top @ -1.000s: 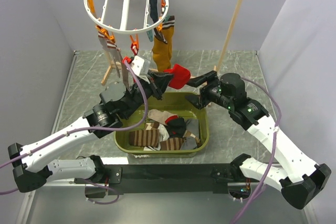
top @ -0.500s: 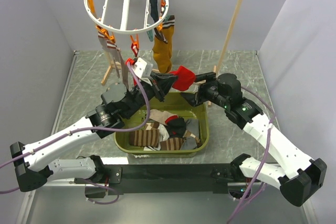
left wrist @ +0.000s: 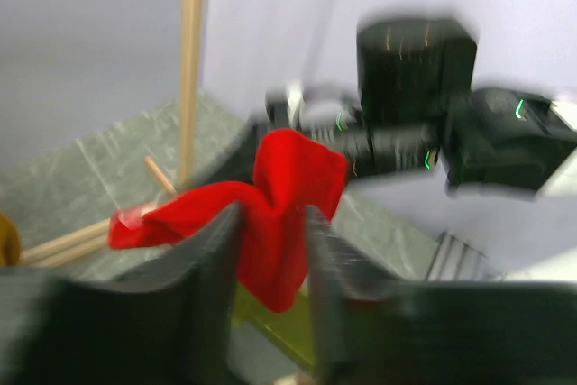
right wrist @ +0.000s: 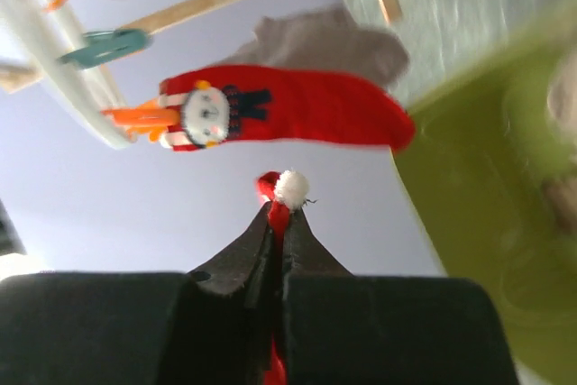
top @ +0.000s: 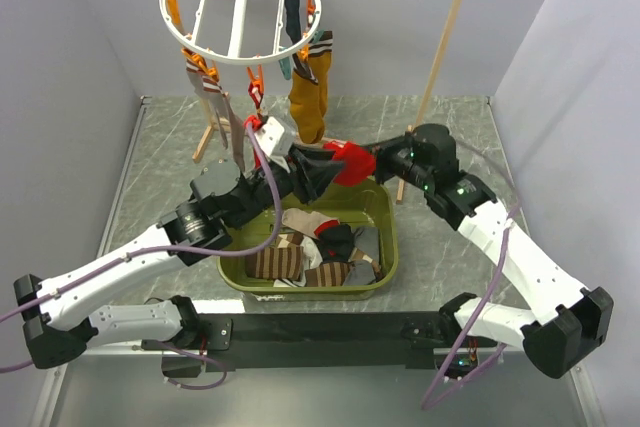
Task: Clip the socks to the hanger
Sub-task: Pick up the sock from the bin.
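While the white ring hanger [top: 235,60] hangs at the upper left of the overhead view, with a striped sock [top: 215,97] and a mustard sock [top: 310,97] clipped under it, the left gripper [top: 322,175] reaches up toward frame centre above the green bin [top: 392,237]. Its fingers [left wrist: 212,286] stand apart with the red sock [top: 345,160] bunched between them; whether they pinch it cannot be told. Just right of that, the right gripper [top: 378,160] has its jaws closed tight on the same sock, beside a white pompom [right wrist: 291,187]. At upper left of the right wrist view, a second red sock [right wrist: 270,119] hangs from an orange clip [right wrist: 135,117]. Loose socks [top: 300,259] lie in the bin.
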You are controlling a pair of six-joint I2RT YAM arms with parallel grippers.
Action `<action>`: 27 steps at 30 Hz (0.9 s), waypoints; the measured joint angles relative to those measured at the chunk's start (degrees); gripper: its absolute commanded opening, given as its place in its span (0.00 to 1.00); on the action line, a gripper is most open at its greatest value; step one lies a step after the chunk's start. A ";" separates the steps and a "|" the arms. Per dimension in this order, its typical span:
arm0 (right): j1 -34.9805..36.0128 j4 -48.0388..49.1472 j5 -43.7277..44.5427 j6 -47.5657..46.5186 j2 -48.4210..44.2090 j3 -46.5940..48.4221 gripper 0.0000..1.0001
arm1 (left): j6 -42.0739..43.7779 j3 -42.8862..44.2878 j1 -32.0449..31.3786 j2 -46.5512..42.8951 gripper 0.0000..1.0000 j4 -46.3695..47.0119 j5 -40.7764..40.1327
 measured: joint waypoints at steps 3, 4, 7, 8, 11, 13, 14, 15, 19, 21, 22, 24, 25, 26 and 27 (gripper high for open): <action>-1.14 -0.07 1.55 -11.43 2.10 5.33 0.00 | -0.66 0.48 0.00 -1.75 0.99 -7.48 1.62; -1.36 0.33 2.14 -16.22 2.73 6.91 0.00 | -1.46 0.94 0.00 -2.29 0.99 -10.32 1.77; -1.53 2.27 2.97 -29.46 3.56 9.75 0.00 | -2.67 1.86 0.00 -5.22 0.99 -18.16 1.33; -1.51 3.32 2.89 -33.33 3.50 9.81 0.00 | -3.39 2.32 0.02 -6.43 0.99 -20.79 0.55; -1.51 7.15 1.16 -43.78 2.71 8.72 0.00 | -6.21 4.20 0.48 -9.35 0.99 -25.70 -2.29; -1.51 11.02 -1.64 -49.96 1.25 6.19 0.00 | -8.44 5.33 1.81 -9.79 0.98 -27.08 -3.23; -1.51 12.37 -2.99 -52.15 0.55 5.09 0.00 | -9.99 5.81 2.99 -9.86 0.97 -27.39 -3.21; -1.51 13.88 -4.83 -54.69 -0.39 3.76 0.00 | -11.47 5.90 4.44 -9.66 0.97 -27.36 -2.75; -1.51 19.34 -11.67 -61.13 -3.34 0.11 0.00 | -16.65 3.10 9.44 -8.37 0.95 -25.27 0.22; -1.31 21.64 -14.36 -62.42 -3.89 -0.63 0.00 | -18.08 -0.11 10.14 -7.80 0.95 -23.50 1.75; -1.07 22.45 -15.56 -62.82 -3.98 -0.76 0.00 | -18.25 -1.70 10.27 -7.80 0.95 -22.49 2.73; -0.50 24.35 -17.18 -63.17 -3.98 -1.25 0.00 | -18.29 -5.03 10.36 -8.20 0.94 -20.20 4.52; -0.17 24.90 -17.62 -63.17 -4.00 -1.70 0.00 | -18.25 -6.38 10.38 -8.50 0.93 -19.21 5.38; 0.15 25.07 -17.77 -63.17 -4.00 -2.05 0.00 | -18.14 -7.28 10.43 -8.76 0.94 -18.64 5.79; 0.61 25.27 -17.68 -63.25 -4.00 -2.58 0.00 | -18.05 -7.58 10.43 -8.92 0.94 -18.43 5.95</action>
